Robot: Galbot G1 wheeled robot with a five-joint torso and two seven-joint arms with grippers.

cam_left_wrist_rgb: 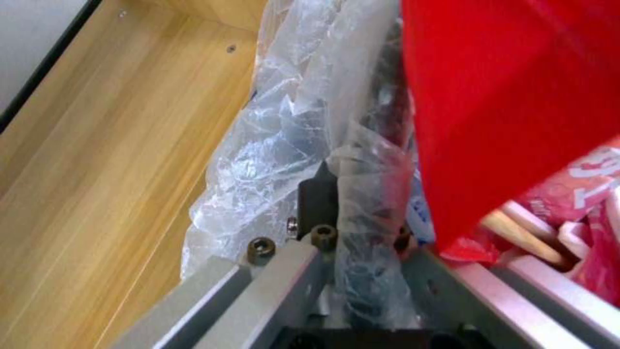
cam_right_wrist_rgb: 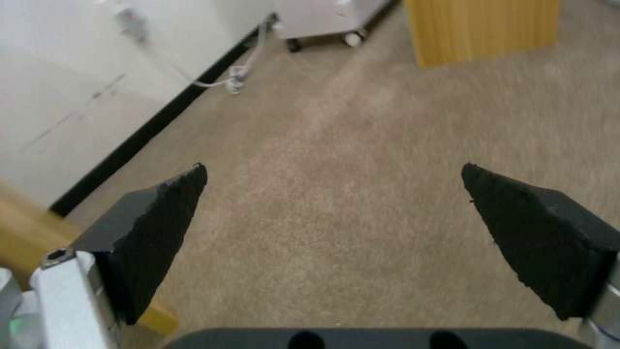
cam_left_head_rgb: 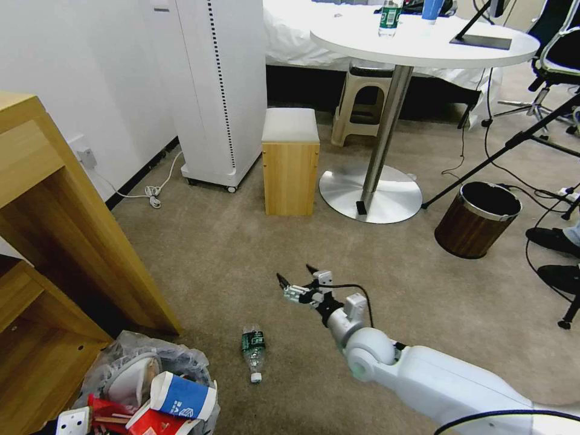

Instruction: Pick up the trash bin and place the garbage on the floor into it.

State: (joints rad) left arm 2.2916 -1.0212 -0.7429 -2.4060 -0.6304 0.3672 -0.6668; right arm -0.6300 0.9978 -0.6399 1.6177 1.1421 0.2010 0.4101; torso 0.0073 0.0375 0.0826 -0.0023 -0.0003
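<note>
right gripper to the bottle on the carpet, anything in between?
Nothing visible. The right gripper hangs open over bare floor; the green-label bottle lies nearer the robot and to its left, with only carpet between. The trash bin stands beyond the bottle.

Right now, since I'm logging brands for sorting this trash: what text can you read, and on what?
No text is legible.
On the blue-white carton: white marks, too small to read.
On the green-label bottle: label too small to read.
On the red wrapper: white letters, cut off and blurred.
On the second bottle on the white table: label too small to read.
</note>
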